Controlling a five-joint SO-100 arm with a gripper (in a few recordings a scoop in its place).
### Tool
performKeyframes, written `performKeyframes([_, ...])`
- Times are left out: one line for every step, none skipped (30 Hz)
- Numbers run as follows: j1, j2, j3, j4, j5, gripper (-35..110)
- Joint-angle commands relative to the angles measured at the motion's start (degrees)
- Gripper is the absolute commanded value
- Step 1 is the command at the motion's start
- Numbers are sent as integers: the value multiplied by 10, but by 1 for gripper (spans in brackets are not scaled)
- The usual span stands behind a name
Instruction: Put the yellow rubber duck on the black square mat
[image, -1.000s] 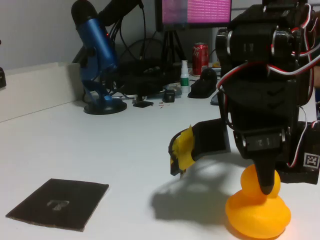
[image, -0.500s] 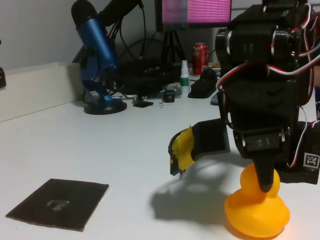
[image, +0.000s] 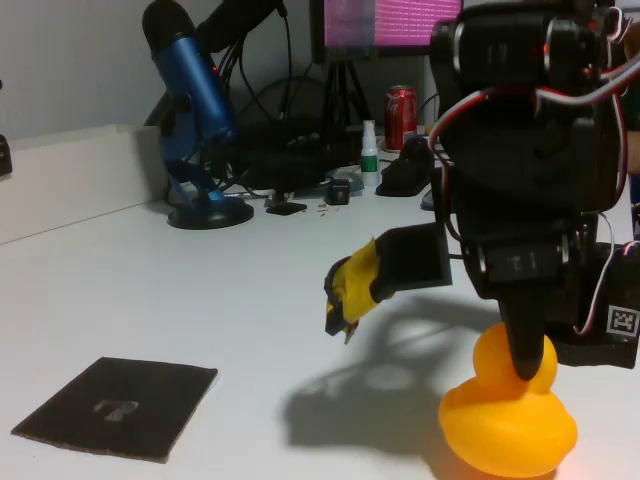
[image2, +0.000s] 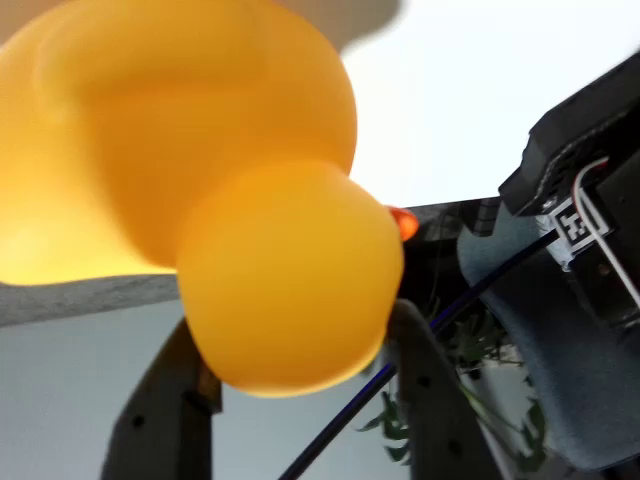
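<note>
Glossy yellow rubber duck (image: 507, 420) lower right, jaws clamped on round head: slip risk; black square mat (image: 118, 406) lower left, well apart.

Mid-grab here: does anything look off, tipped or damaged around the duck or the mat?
Nothing stands out. The yellow rubber duck is upright and intact, its head held between the gripper fingers. The black square mat lies flat and bare on the white table, well to the left in the fixed view.
</note>
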Motion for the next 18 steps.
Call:
performKeyframes([7, 15, -33, 27, -9, 10])
performKeyframes([7, 15, -33, 27, -9, 10])
performKeyframes([7, 15, -33, 26, -9, 10])
performKeyframes([7, 15, -33, 25, -9, 10])
performKeyframes([7, 15, -33, 22, -9, 10])
performKeyframes([8, 15, -34, 19, -9, 10])
performKeyframes([16, 15, -40, 19, -9, 10])
performKeyframes([30, 15, -52, 19, -9, 10])
performKeyframes([46, 15, -69, 19, -9, 10])
performKeyframes([63, 15, -91, 19, -9, 10])
performKeyframes([81, 15, -114, 19, -9, 10])
performKeyframes([98, 15, -139, 19, -9, 10])
performKeyframes([113, 15, -163, 19, -9, 10])
performKeyframes([127, 15, -187, 19, -9, 10])
performKeyframes([139, 14, -208, 20, -9, 10])
performKeyframes([151, 14, -229, 19, -9, 10])
performKeyframes([163, 14, -248, 20, -9, 10])
performKeyframes([177, 14, -265, 23, -8, 10])
